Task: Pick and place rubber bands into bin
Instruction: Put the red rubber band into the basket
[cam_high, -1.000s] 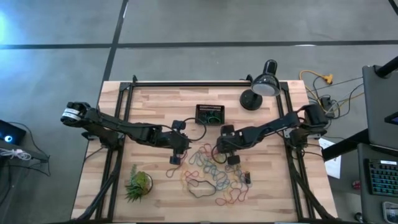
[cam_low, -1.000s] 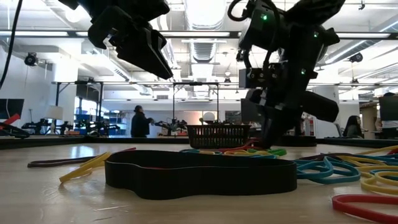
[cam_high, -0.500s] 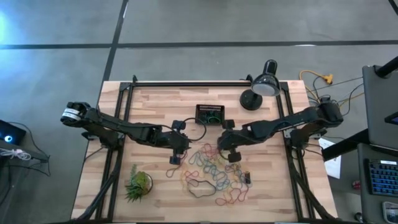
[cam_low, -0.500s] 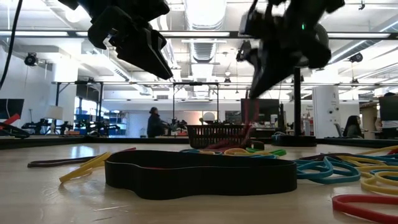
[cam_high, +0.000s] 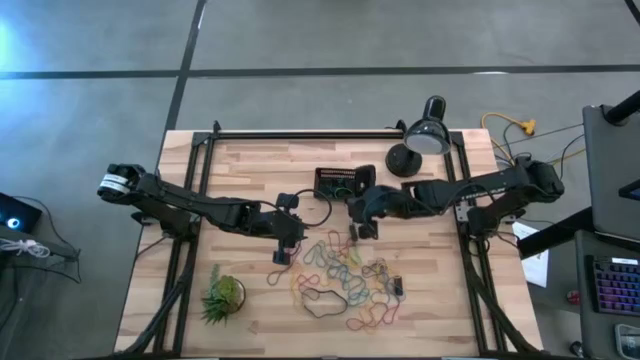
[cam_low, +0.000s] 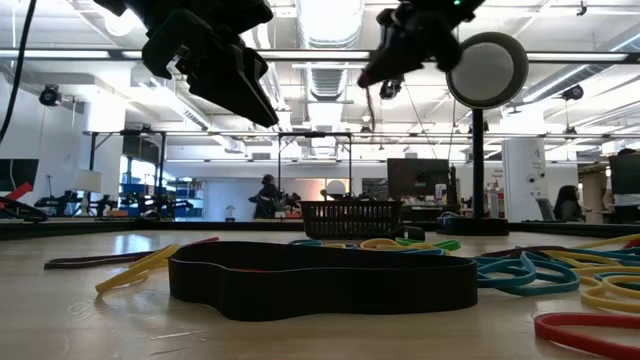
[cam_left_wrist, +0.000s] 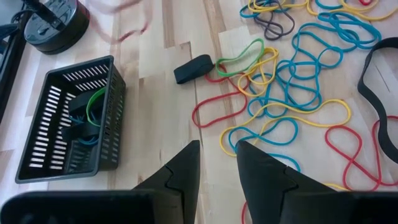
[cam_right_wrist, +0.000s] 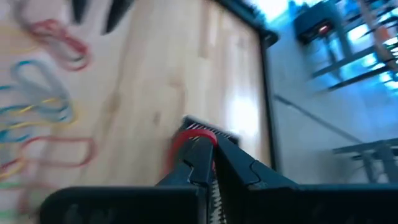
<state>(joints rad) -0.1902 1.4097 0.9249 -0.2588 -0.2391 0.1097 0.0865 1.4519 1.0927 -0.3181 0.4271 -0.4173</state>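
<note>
Right gripper (cam_high: 362, 222) pinched on a red rubber band (cam_right_wrist: 186, 138), just beside the bin (cam_high: 338, 183).
High view: rubber bands (cam_high: 345, 280) spread mid-table, bare wood toward the edges. Left wrist view: left gripper (cam_left_wrist: 216, 163) parted, empty, beside the bin.

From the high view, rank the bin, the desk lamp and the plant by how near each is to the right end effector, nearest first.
Measured from the right end effector, which carries a red rubber band:
1. Bin, right beside it, toward the table's far edge.
2. Desk lamp, at the far right corner.
3. Plant, across the table near the front left.
</note>
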